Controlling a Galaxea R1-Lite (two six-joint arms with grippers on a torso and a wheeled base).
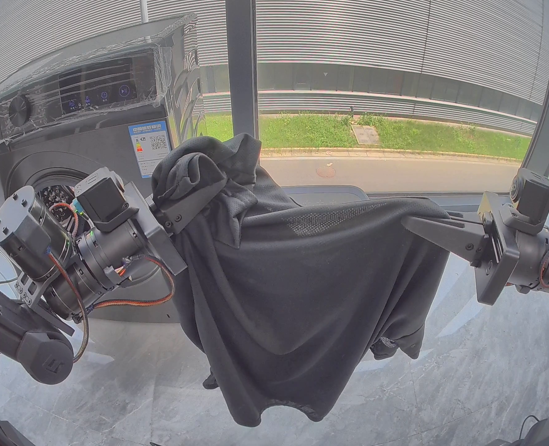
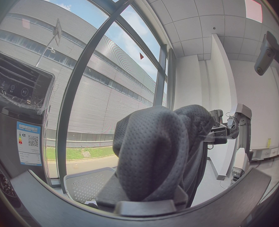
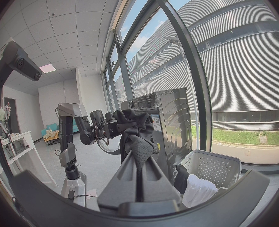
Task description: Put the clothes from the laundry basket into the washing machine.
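Note:
A dark mesh shirt (image 1: pixel 299 292) hangs stretched between my two grippers, in the air above the floor. My left gripper (image 1: pixel 191 196) is shut on its bunched upper corner (image 2: pixel 155 152), just in front of the washing machine (image 1: pixel 88 125). My right gripper (image 1: pixel 420 221) is shut on the opposite edge of the shirt (image 3: pixel 139 148). The machine's round door opening (image 1: pixel 51 193) shows behind my left arm. The white perforated laundry basket (image 3: pixel 213 167) stands by the window next to the machine, with a white garment (image 3: pixel 197 189) and a dark one in it.
A large window with a dark upright frame post (image 1: pixel 240 51) runs behind the machine and basket. The floor is grey marble (image 1: pixel 472 373). A white table (image 3: pixel 16 145) stands far off in the room.

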